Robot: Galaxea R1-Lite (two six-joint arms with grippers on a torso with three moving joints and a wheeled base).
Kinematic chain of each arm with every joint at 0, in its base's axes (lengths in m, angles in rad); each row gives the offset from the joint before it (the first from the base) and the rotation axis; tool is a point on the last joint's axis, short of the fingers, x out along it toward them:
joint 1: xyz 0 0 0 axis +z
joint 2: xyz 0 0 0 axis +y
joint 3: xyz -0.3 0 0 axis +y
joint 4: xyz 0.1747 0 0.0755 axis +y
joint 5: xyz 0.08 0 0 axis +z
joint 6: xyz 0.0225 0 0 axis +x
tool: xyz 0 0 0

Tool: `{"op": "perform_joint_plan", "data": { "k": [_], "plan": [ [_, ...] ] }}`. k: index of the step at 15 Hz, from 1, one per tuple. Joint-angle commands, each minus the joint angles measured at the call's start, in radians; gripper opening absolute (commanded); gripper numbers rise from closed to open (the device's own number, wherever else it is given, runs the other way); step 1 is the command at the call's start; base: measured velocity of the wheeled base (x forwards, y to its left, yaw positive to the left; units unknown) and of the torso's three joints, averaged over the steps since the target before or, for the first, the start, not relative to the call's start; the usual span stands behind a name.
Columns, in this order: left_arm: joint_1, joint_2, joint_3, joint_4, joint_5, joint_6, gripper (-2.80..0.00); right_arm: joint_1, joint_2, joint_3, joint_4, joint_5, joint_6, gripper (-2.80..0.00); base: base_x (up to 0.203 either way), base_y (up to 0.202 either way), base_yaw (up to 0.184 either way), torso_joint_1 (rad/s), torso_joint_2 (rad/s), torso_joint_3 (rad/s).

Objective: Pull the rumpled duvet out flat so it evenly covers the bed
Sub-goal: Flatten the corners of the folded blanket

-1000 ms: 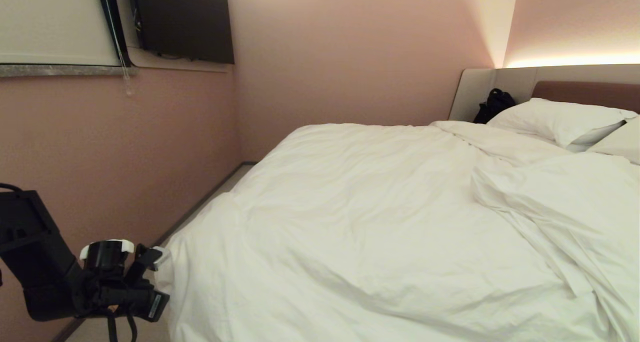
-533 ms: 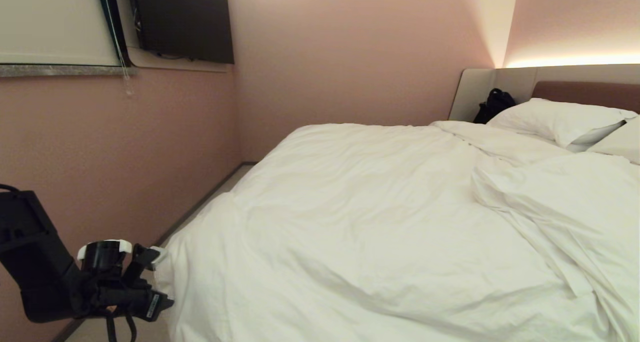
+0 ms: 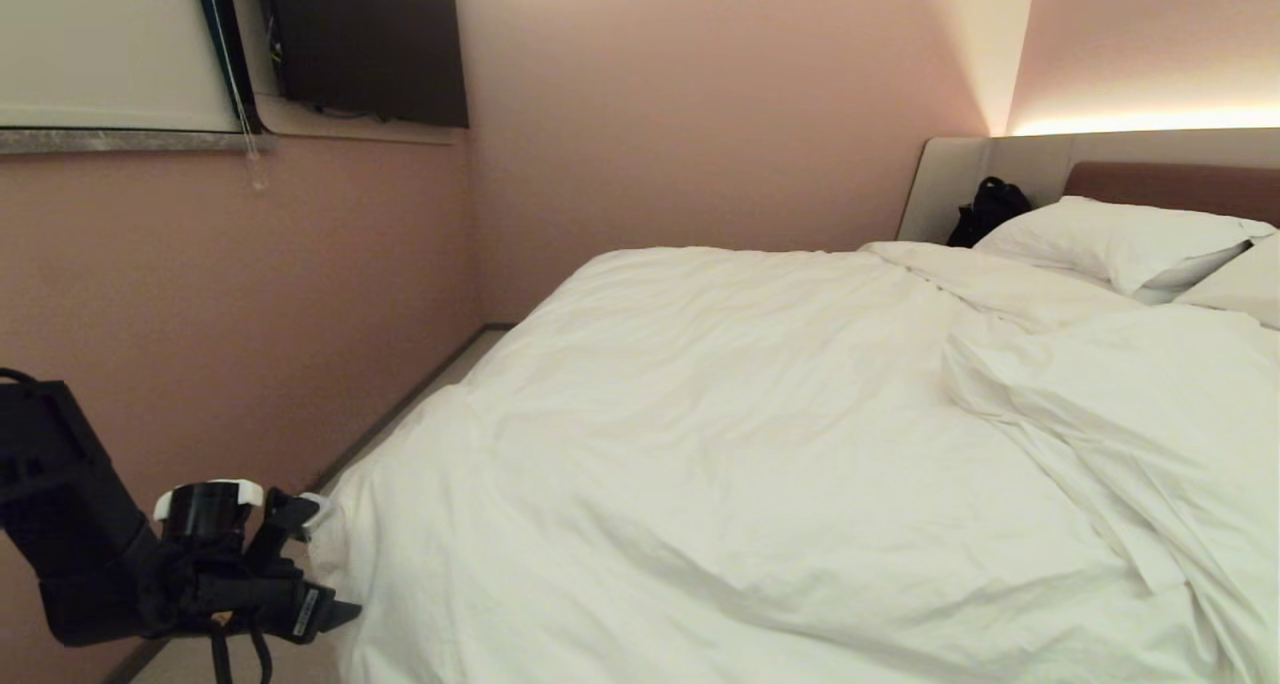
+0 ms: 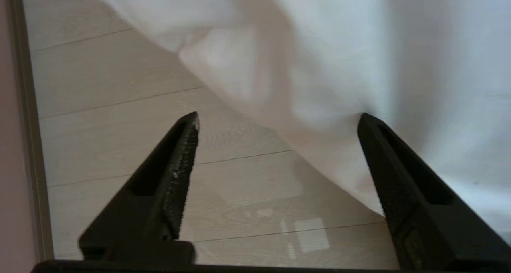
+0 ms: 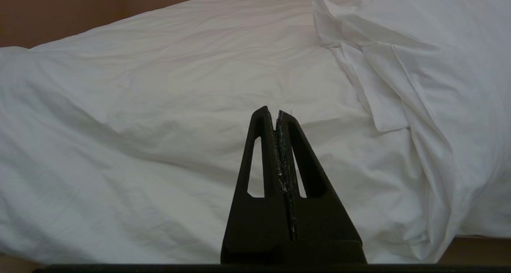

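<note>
Head view first: you are looking across the bed [image 3: 1170,176], whose brown padded headboard sits far right in a pale grey surround. The duvet [image 3: 720,444] covers most of the mattress, wrinkled all over, with a thicker bunched fold [image 3: 1100,404] on the right side running toward the near edge. Two white pillows [image 3: 1120,239] lie at the head end, and a black bag [image 3: 990,209] sits just beside them against the surround. Your left gripper [image 3: 312,524] is low at the left, just beside the near-left corner of the duvet where it hangs off the bed, above the pale floor [image 3: 440,379]. A dark screen [image 3: 365,39] hangs on the pink wall.

Left wrist view: you see the left gripper [image 4: 277,119] with its two black fingers [image 4: 175,173] spread wide apart and nothing pinched between them. The duvet [image 4: 359,65] hangs in front of it over the wooden floor [image 4: 119,125]; one fingertip looks to touch the hanging cloth, the other stands over bare floor.

Right wrist view: your right gripper [image 5: 276,113] has its fingers [image 5: 259,157] pressed together on nothing. It points level at the side of the bed, with the duvet [image 5: 159,105] spread ahead and the bunched fold [image 5: 399,85] on one side.
</note>
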Motion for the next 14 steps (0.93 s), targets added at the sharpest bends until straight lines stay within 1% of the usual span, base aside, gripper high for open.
{"op": "perform_joint_plan", "data": {
  "k": [1, 8, 9, 14],
  "plan": [
    [-0.012, 0.008, -0.006, -0.005, 0.001, 0.010, 0.00, 0.000, 0.000, 0.000, 0.000, 0.000, 0.000, -2.80, 0.000, 0.000, 0.000, 0.000, 0.00, 0.000],
    [-0.074, 0.038, -0.012, -0.017, 0.015, 0.018, 0.00, 0.000, 0.000, 0.000, 0.000, 0.000, 0.000, -2.80, 0.000, 0.000, 0.000, 0.000, 0.00, 0.000],
    [-0.086, 0.050, -0.027, -0.017, 0.017, 0.018, 0.00, 0.000, 0.000, 0.000, 0.000, 0.000, 0.000, -2.80, 0.000, 0.000, 0.000, 0.000, 0.00, 0.000],
    [-0.094, 0.061, -0.043, -0.016, 0.019, 0.019, 0.00, 0.000, 0.000, 0.000, 0.000, 0.000, 0.000, -2.80, 0.000, 0.000, 0.000, 0.000, 0.00, 0.000]
  ]
}}
